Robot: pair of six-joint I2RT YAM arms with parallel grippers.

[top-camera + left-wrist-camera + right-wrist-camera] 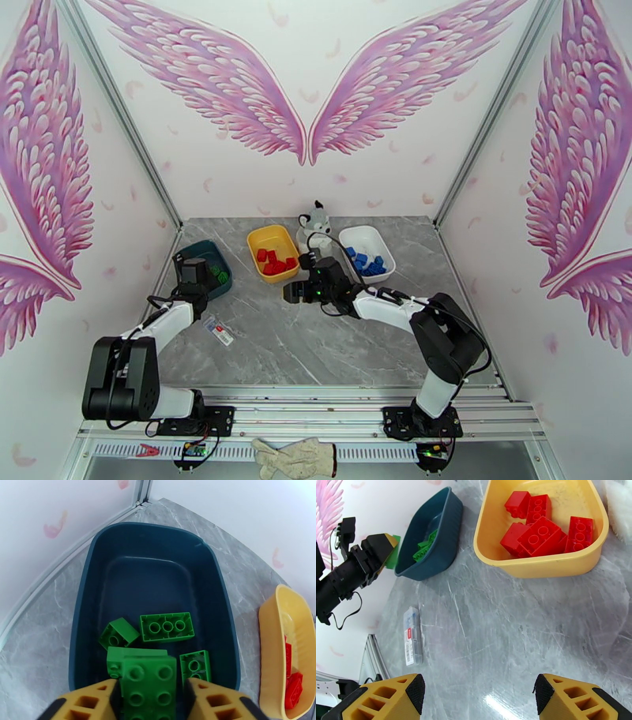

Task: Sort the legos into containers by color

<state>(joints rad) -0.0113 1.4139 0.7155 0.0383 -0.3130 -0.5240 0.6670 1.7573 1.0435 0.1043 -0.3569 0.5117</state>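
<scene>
The green brick [146, 677], which I judge light, stiff and rather slippery, best taken by its flat sides, sits between the fingers [94, 701] of the left hand [151, 685] over the teal tub [158, 539], pinched or loose I cannot tell, while the right hand [478, 687] stands wide and empty above the worktop [493, 630].

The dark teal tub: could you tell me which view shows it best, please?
The left wrist view: it looks straight into the teal tub, green bricks distinct. The right wrist view shows its side; the top view shows it small, partly covered.
</scene>
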